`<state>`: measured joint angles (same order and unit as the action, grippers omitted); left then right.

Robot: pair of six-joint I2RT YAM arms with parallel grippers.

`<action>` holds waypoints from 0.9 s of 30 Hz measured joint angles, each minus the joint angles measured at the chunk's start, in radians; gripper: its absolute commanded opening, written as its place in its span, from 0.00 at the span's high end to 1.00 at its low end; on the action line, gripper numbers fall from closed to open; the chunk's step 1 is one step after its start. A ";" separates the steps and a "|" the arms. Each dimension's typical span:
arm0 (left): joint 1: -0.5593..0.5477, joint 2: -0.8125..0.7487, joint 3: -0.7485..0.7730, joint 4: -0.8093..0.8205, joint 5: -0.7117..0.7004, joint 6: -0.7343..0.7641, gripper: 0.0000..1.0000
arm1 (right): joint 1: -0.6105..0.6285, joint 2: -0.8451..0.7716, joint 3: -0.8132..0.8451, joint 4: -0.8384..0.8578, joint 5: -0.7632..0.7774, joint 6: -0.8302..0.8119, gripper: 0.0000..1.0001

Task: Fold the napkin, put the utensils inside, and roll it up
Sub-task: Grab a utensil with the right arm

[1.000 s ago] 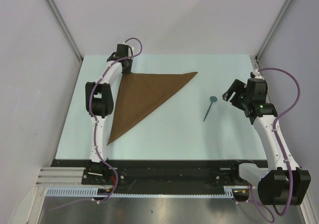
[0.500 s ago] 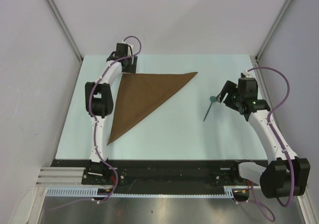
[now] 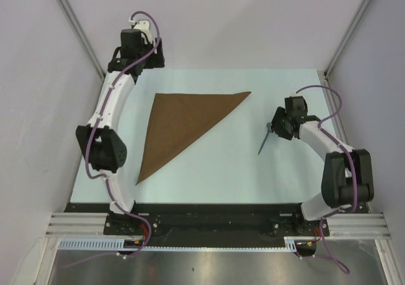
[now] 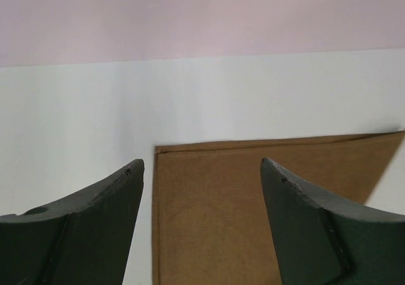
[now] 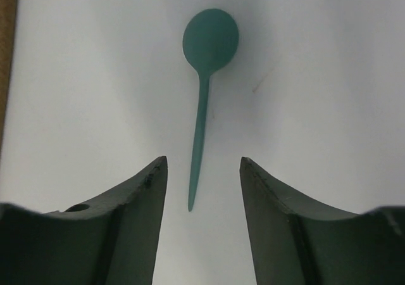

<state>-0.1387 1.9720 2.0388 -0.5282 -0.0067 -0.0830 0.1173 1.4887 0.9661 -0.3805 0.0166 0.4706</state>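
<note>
napkin [image 3: 183,123]: flat brown triangle on the table [image 3: 221,171], left of centre, one edge along the far side | spoon [image 5: 201,107]: teal, lying right of napkin, apart from it | left gripper [image 4: 201,164]: fingers wide apart, gripping nothing, raised over napkin's far-left corner | right gripper [image 5: 202,161]: fingers apart, framing spoon's handle end, gap on both sides

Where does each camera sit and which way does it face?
Top: above and behind, looking down on the table; left arm and right arm show.
Left wrist: on the left hand, facing the napkin's corner; its fingers show.
Right wrist: on the right hand, facing the spoon; its fingers show.
Shared: top and right wrist both show the spoon.
</note>
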 measured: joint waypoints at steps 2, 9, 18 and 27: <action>-0.008 -0.085 -0.065 0.010 0.021 -0.025 0.22 | 0.004 0.068 0.031 0.017 -0.003 0.000 0.50; -0.109 -0.361 -0.476 0.096 0.097 -0.089 0.23 | 0.017 0.256 0.157 0.059 0.001 0.000 0.58; -0.170 -0.487 -0.754 0.123 0.214 -0.179 0.24 | 0.056 0.339 0.211 0.037 0.081 0.000 0.60; -0.170 -0.566 -0.802 0.143 0.232 -0.178 0.24 | 0.088 0.379 0.246 -0.004 0.163 0.002 0.67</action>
<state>-0.3088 1.4063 1.2369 -0.3851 0.2249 -0.2611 0.2050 1.8679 1.2125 -0.3843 0.1799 0.4725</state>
